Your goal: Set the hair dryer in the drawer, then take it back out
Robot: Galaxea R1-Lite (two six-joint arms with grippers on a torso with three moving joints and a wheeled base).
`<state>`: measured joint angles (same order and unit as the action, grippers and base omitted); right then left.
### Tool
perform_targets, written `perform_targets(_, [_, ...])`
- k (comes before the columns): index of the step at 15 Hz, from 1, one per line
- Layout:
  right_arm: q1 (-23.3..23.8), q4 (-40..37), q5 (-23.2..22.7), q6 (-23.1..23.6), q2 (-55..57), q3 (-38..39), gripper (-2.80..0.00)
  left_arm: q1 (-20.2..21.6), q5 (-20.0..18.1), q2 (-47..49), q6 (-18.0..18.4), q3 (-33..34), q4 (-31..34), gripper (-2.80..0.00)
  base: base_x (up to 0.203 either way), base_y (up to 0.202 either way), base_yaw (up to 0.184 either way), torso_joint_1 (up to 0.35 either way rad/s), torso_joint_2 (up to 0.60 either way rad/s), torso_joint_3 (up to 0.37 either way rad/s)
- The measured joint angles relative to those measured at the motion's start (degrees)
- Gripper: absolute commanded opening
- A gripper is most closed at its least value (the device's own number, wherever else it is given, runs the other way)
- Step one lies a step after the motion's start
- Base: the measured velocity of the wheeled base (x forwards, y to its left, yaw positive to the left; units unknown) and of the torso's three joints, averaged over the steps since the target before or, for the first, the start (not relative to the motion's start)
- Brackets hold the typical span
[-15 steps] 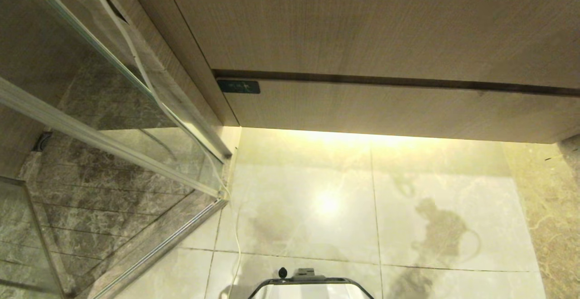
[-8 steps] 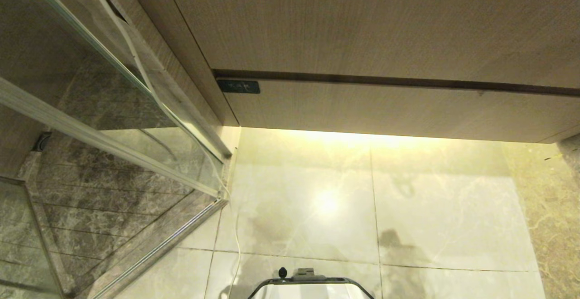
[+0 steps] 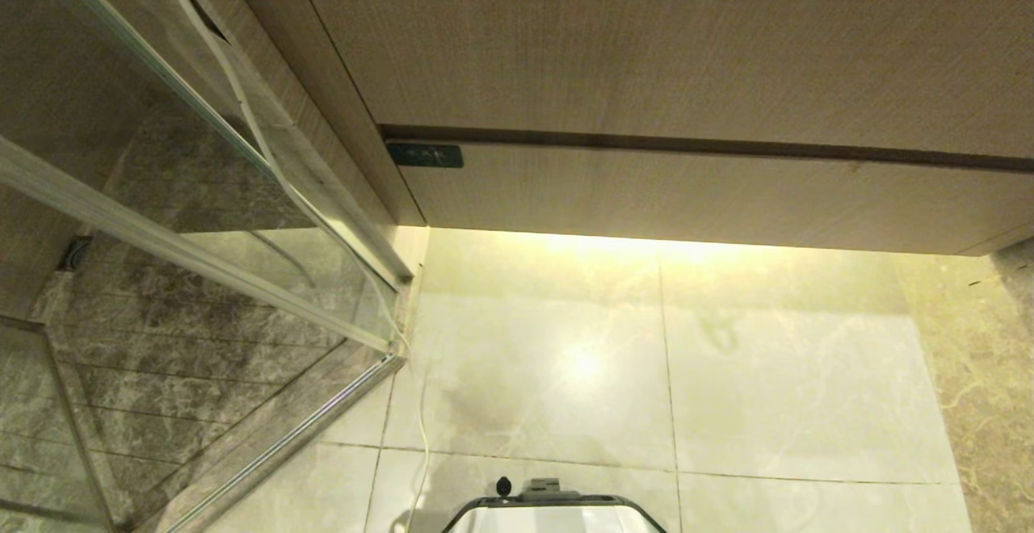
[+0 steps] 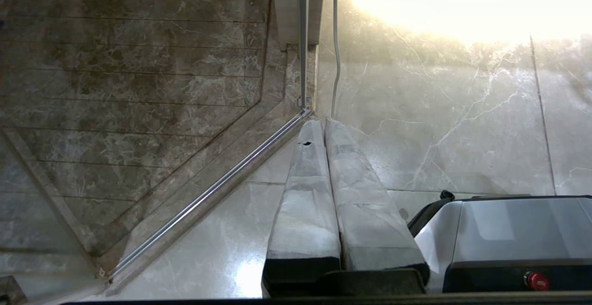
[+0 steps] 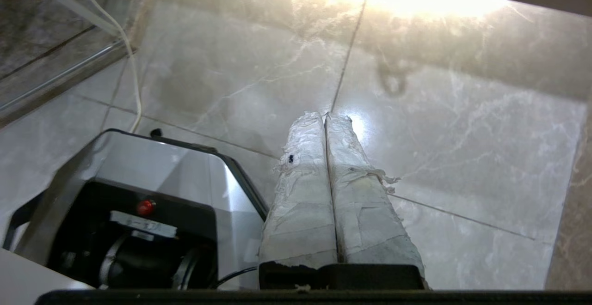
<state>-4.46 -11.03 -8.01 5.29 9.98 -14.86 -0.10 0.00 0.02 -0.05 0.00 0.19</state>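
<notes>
The drawer [image 3: 695, 194] is pushed in flush under the cabinet, its wood-grain front carrying a small black label plate [image 3: 424, 154]. The hair dryer is out of view in every frame. Neither arm shows in the head view. My left gripper [image 4: 322, 121] hangs over the floor tiles beside the robot's base, its taped fingers pressed together with nothing between them. My right gripper [image 5: 325, 115] points down at the tiles on the other side of the base, also shut and empty.
A taller plain wood-grain panel [image 3: 646, 40] sits above the drawer. A glass shower door [image 3: 202, 218] with a metal frame stands at the left, and a white cable [image 3: 266, 153] runs down along it to the floor. The robot's base [image 3: 553, 513] shows at the bottom edge.
The dark shadow on the right floor tiles slid toward the bottom edge and is gone. The cabinet, the drawer and the glass door stay as they were.
</notes>
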Motion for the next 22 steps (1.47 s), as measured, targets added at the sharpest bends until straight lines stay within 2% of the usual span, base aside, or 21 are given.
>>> perform_targets(2, [-2.89,4.04,4.48,0.69,-5.72,7.85,-2.8,0.0,0.0,0.0,-0.05,0.0,-0.03,-2.8,0.0,0.0,0.0,0.0,0.0,0.0])
perform_targets(4, [-3.9,11.73,5.9,1.04,-8.22,12.69,-2.8,0.0,0.0,0.0,-0.02,0.0,0.0,-2.8,0.0,0.0,0.0,0.0,0.0,0.0])
perform_targets(6, [-4.19,19.07,6.4,0.46,-9.38,14.29,-2.8,0.05,-0.02,0.0,-0.02,0.0,-0.01,-2.8,0.0,0.0,0.0,0.0,0.0,0.0])
perform_targets(9, [-4.3,17.41,6.86,-1.64,-10.05,14.7,-2.8,0.0,0.0,0.0,-0.02,0.0,-0.03,-2.8,0.0,0.0,0.0,0.0,0.0,0.0])
perform_targets(22, [-4.31,17.26,6.92,-1.64,-10.16,14.86,-2.8,0.0,0.0,0.0,-0.05,0.0,-0.01,-2.8,0.0,0.0,0.0,0.0,0.0,0.0])
